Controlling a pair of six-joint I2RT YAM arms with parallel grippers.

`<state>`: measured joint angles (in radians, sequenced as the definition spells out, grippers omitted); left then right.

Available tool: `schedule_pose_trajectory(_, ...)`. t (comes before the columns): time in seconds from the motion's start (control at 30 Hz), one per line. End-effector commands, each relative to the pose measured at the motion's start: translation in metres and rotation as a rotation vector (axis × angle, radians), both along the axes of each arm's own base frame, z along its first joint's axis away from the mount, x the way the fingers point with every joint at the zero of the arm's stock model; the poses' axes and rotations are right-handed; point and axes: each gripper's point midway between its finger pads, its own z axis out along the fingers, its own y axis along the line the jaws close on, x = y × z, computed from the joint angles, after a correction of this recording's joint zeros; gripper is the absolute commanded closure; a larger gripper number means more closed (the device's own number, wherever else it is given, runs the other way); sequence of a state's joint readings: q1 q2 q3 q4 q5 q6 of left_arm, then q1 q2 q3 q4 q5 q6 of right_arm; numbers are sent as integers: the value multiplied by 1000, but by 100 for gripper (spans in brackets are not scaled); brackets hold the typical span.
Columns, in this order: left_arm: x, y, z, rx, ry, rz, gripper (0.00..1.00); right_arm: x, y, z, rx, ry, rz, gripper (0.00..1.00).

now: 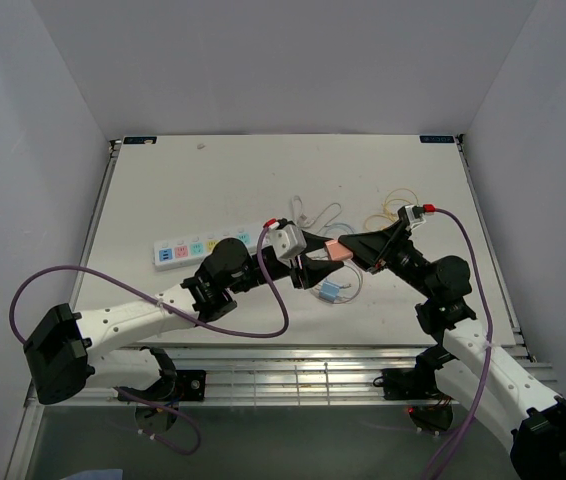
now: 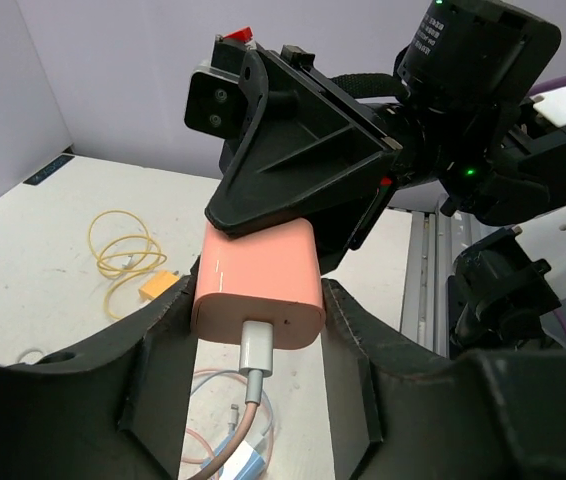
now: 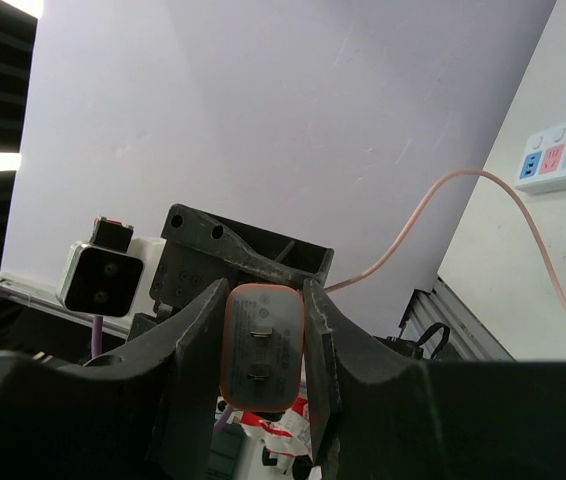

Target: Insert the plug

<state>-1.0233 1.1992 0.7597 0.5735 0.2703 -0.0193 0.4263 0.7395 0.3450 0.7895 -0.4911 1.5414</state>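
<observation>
**Plug, position.** The pink plug [image 1: 336,250] is held off the table [image 1: 213,180], near its middle, between the two arms where they meet head-on.

**Plug, orientation.** From above, its long axis runs roughly left to right, in line with both grippers. The right wrist view shows the face with two flat prongs [image 3: 261,345] turned straight at that camera, so the prongs point toward the right arm. The opposite end carries a white connector and a pink cable [image 2: 253,400], and faces the left wrist camera. In that view the body tilts slightly upward, away from the lens.

**Left gripper** [image 2: 260,300]. Its fingers [image 2: 168,370] lie against both sides of the plug at the cable end, across the wide dimension. It is clamped on the plug.

**Right gripper** [image 3: 263,300]. Its fingers [image 3: 203,340] are pressed to both broad sides of the prong end, so it too is clamped on the plug. In the left wrist view its black body sits over the far half of the plug.

**Receptacle.** A white power strip [image 1: 203,245] with coloured socket panels lies flat on the table on the left arm's side, well apart from the plug. The prongs face away from it.

**Other items.** A coiled yellow cable [image 2: 123,250] lies on the table beyond the grippers. A small blue and white cable bundle [image 1: 331,290] lies just below the plug.
</observation>
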Motion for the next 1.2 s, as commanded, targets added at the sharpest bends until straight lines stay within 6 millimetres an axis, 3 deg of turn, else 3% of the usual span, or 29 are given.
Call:
schedule_pose_trajectory(0.0, -7, 0, 14, -39, -13, -20, 49, -4, -3, 17, 37, -70, -6, 92)
schedule_pose_trajectory(0.03, -7, 0, 16, -44, -19, -19, 59, -4, -3, 16, 33, -66, -5, 92)
schedule_pose_trajectory(0.1, -4, 2, 15, -48, -15, 0, 69, -4, -2, 13, 21, -66, -2, 92)
schedule_pose_trajectory(0.17, -2, 4, 17, -58, -16, 16, 93, -2, 0, 7, 1, -48, -2, 92)
schedule_pose_trajectory(0.2, 3, 6, 15, -62, 7, 46, 100, -1, 0, 5, -8, -43, -3, 92)
schedule_pose_trajectory(0.43, 2, 26, 16, -96, 49, 98, 100, 16, 6, -33, -163, -6, -42, 87)
schedule_pose_trajectory(0.53, 13, 34, 10, -63, 126, 183, 100, 20, 8, -31, -186, -42, -47, 49)
schedule_pose_trajectory(0.6, 19, 36, 4, -24, 187, 224, 100, 24, 8, -28, -212, -95, -65, 15)
schedule_pose_trajectory(0.63, 27, 40, -3, 25, 231, 278, 100, 27, 8, -29, -232, -98, -75, 6)
schedule_pose_trajectory(0.67, 35, 46, -6, 28, 284, 343, 100, 30, 8, -17, -242, -136, -90, 10)
schedule_pose_trajectory(0.73, 40, 56, -31, 128, 369, 423, 100, 43, 4, -25, -342, -150, -144, 10)
schedule_pose_trajectory(0.77, 46, 62, -23, 104, 422, 485, 100, 48, 2, -12, -366, -185, -179, 10)
schedule_pose_trajectory(0.8, 49, 69, -30, 140, 463, 536, 100, 53, -3, -15, -426, -226, -217, 10)
schedule_pose_trajectory(0.83, 50, 82, -59, 261, 532, 616, 100, 57, -8, -14, -460, -232, -253, 10)
schedule_pose_trajectory(0.87, 56, 87, -42, 243, 564, 675, 100, 65, -17, -24, -519, -198, -313, 10)
schedule_pose_trajectory(0.9, 64, 100, -47, 241, 626, 787, 100, 68, -23, -22, -549, -208, -351, 10)
schedule_pose_trajectory(0.93, 61, 115, -73, 367, 676, 868, 100, 75, -35, -20, -594, -228, -433, 10)
schedule_pose_trajectory(0.97, 69, 121, -61, 344, 708, 915, 100, 76, -42, -27, -632, -215, -462, 10)
schedule_pose_trajectory(1.0, 71, 128, -65, 347, 766, 956, 100, 77, -48, -28, -655, -216, -493, 10)
schedule_pose_trajectory(1.03, 69, 141, -81, 428, 811, 1008, 100, 79, -59, -26, -693, -244, -550, 10)
schedule_pose_trajectory(1.1, 85, 166, -80, 406, 922, 1096, 100, 79, -68, -30, -754, -246, -581, 10)
schedule_pose_trajectory(1.13, 84, 184, -90, 462, 968, 1147, 100, 81, -75, -30, -786, -249, -613, 10)
schedule_pose_trajectory(1.17, 98, 209, -96, 459, 1019, 1228, 100, 82, -78, -35, -844, -266, -613, 10)
